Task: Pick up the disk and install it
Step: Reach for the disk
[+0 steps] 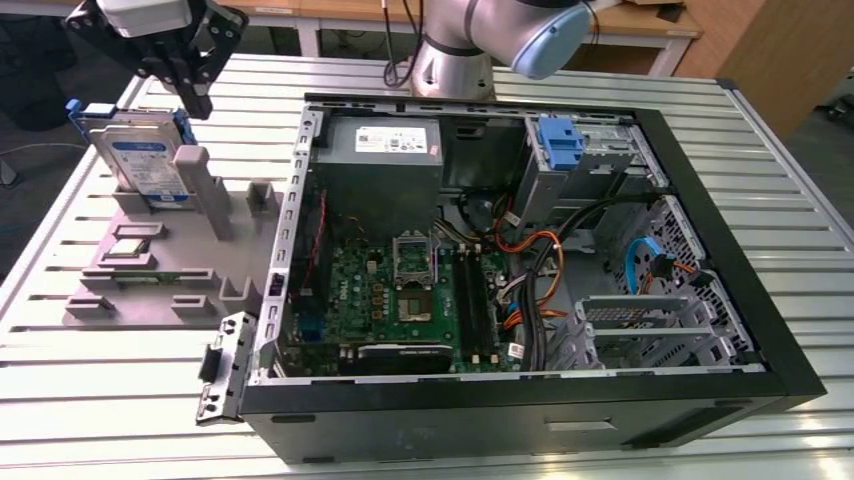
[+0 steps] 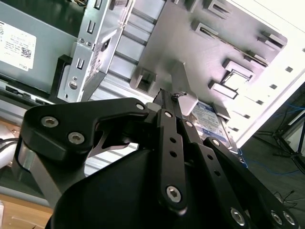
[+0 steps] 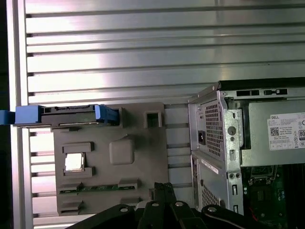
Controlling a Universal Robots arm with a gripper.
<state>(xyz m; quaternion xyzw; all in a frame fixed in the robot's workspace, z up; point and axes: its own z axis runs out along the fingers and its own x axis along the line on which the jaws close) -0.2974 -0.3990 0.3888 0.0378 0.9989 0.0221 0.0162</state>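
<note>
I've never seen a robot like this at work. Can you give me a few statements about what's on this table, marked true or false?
1. The disk stands on its edge in a grey holder beside the computer case. True.
2. The gripper is carrying the disk. False: the disk rests in the holder, and the gripper hangs above it with its fingers shut on nothing.
3. The computer case is closed up. False: it lies on its side with the panel off, and the green motherboard is in plain view.
4. A blue bracket sits in the drive bay inside the case. True.
</note>
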